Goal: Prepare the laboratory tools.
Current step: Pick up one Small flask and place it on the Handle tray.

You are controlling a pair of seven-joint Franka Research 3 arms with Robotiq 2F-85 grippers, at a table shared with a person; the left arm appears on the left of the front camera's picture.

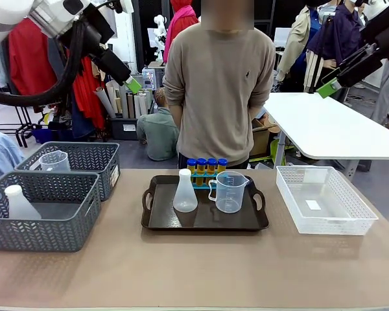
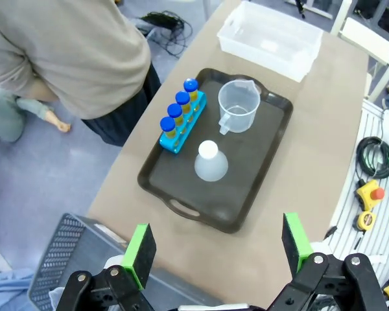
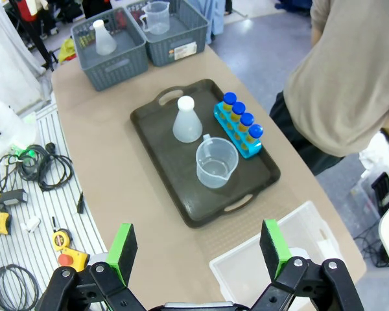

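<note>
left end effector (image 2: 214, 249): raised high above tray (image 2: 259, 188), fingers apart | right end effector (image 3: 198, 249): raised high, fingers apart

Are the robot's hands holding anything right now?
No. Both the left gripper and the right gripper hang open and empty, high above the tray.

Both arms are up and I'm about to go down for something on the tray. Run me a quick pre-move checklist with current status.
1. Left gripper open, holding nothing: ok.
2. Right gripper open, holding nothing: ok.
3. Conical flask, measuring beaker and tube rack upright on the brown tray: ok.
4. All four blue-capped tubes seated in the rack: ok.
5. Person's hands away from the tray: ok; they are behind the person's back.
6. White basket free to receive items: ok.
</note>
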